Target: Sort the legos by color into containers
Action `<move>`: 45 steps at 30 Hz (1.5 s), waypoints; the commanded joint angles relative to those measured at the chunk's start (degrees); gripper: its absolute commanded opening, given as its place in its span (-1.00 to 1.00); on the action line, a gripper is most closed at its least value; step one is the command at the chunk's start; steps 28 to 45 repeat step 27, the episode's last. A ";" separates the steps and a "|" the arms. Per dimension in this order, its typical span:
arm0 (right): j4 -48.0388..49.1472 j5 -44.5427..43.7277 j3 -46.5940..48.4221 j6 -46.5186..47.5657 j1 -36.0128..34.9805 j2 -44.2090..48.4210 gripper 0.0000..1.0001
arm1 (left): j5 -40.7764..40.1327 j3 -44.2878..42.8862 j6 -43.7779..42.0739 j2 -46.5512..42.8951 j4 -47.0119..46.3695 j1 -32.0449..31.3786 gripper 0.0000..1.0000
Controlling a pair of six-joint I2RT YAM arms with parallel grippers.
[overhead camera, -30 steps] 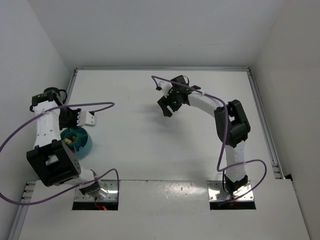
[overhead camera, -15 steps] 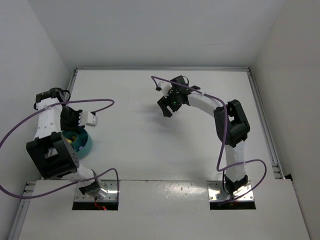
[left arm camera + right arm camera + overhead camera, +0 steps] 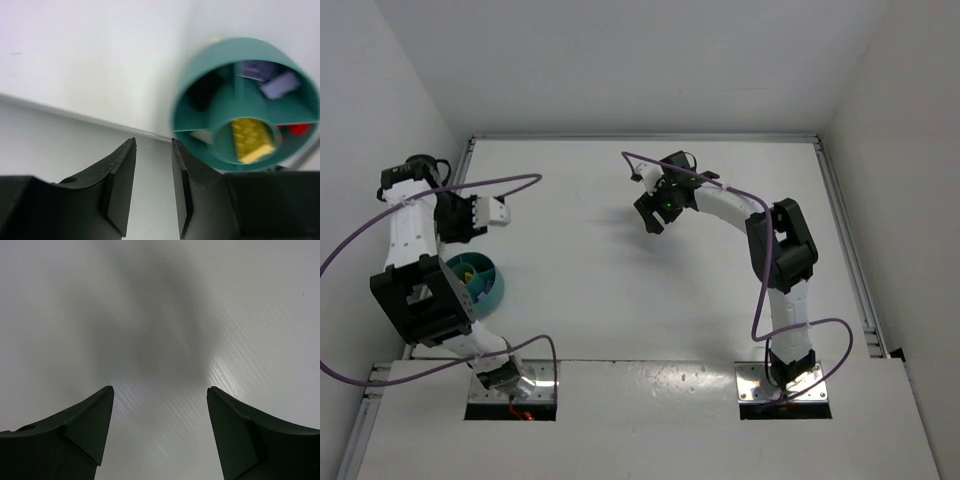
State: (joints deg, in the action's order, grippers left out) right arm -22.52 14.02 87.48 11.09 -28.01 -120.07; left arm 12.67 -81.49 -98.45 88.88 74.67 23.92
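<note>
Left wrist view: the left hand (image 3: 153, 150) is only slightly open, with a narrow gap between its dark fingers (image 3: 117, 185) and nothing held. Beyond it to the right, the teal bowl (image 3: 184, 97) sits on the white surface (image 3: 90, 50), blurred. The yellow brick (image 3: 251, 140) lies in its round middle compartment and a red brick (image 3: 299, 129) in a side one. From above, the bowl is beside the left arm (image 3: 415, 240), near the surface's left edge. Farther out, the right hand (image 3: 160, 395) hangs wide open, holding nothing, over the surface.
</note>
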 commanded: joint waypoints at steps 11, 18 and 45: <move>1.79 -1.54 5.24 -5.90 0.59 0.72 0.56 | 10.54 -26.33 51.93 13.23 -11.13 -15.99 0.40; 0.46 -5.93 6.30 -8.27 3.40 3.18 0.81 | 10.63 -30.05 73.91 23.16 -19.03 -26.90 0.99; -0.06 -8.13 4.63 -8.90 10.78 5.73 0.99 | 15.28 -24.60 86.24 25.03 -34.14 -31.21 0.99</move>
